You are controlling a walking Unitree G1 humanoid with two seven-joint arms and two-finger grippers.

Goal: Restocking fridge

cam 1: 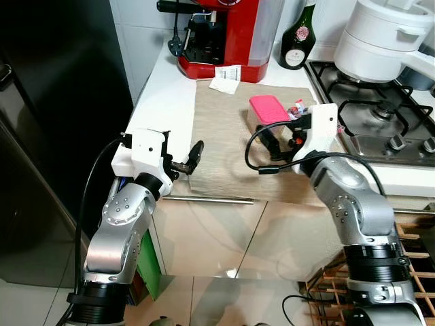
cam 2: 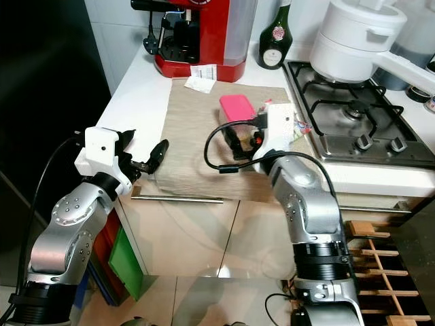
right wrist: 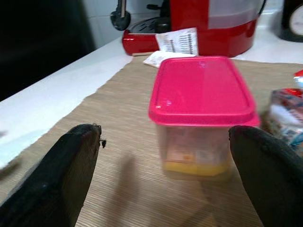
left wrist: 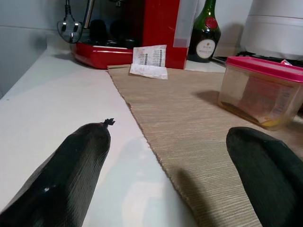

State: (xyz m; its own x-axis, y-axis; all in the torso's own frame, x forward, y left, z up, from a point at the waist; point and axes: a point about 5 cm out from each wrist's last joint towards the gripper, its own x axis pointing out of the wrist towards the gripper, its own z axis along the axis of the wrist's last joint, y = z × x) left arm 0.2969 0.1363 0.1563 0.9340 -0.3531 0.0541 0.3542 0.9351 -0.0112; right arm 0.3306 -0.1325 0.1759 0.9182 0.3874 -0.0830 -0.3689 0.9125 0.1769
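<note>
With the right gripper (right wrist: 161, 175) spread wide before the pink-lidded clear plastic container (right wrist: 201, 111) on the beige woven mat (cam 1: 224, 136), we should centre its fingers around the walls (left gripper (cam 1: 187, 161) open too, idle nearby).

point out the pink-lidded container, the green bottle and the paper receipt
pink-lidded container (right wrist: 201, 90), right wrist view, middle of the lid
green bottle (cam 1: 299, 37), left eye view, on its body by the label
paper receipt (left wrist: 149, 61), left wrist view, middle of the printed slip

You are seeing print on the receipt (left wrist: 149, 60) and bottle label (left wrist: 205, 48), but nothing is reading clearly.
</note>
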